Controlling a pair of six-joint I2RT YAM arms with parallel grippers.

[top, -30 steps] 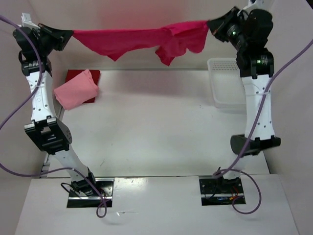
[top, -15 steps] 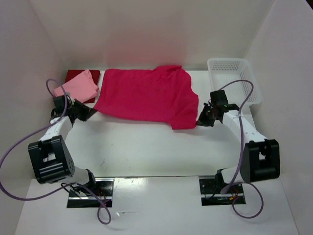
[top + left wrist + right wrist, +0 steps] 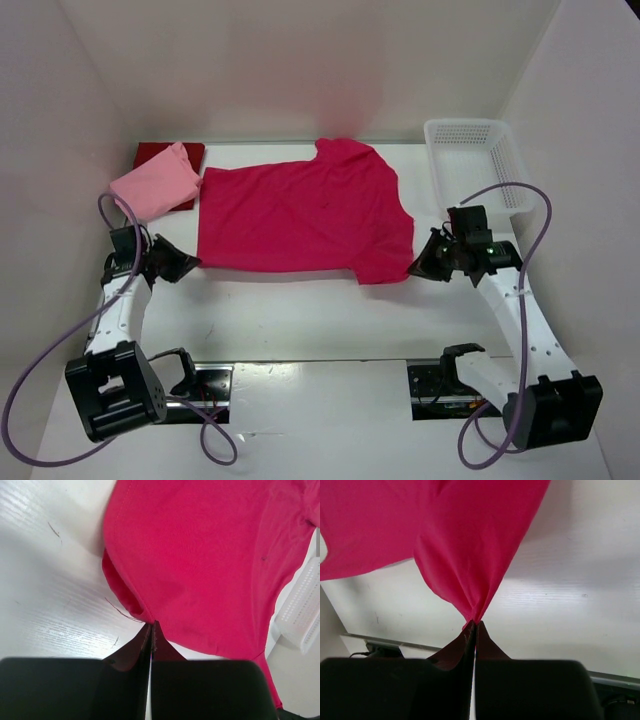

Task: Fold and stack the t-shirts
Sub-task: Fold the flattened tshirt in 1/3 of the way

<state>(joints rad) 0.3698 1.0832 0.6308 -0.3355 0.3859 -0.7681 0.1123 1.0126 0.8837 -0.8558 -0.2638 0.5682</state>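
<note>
A magenta-crimson t-shirt (image 3: 300,212) is spread across the middle of the table, its near edge held up. My left gripper (image 3: 193,262) is shut on its near left corner (image 3: 142,614), the cloth bunched at the fingertips. At the near right corner my right gripper (image 3: 413,270) is shut on the shirt too, and the fabric (image 3: 470,570) fans away from the pinch. A folded light pink t-shirt (image 3: 155,182) rests on a folded dark red t-shirt (image 3: 162,152) at the back left.
A white mesh basket (image 3: 476,165) stands at the back right, also seen as the basket's edge (image 3: 300,605) in the left wrist view. White walls enclose the table on three sides. Purple cables loop beside both arms.
The shirt hung stretched in the air between both raised grippers a second ago. Both arms came down and toward the near edge, and the shirt's back part now lies on the table, its near edge still held up.
</note>
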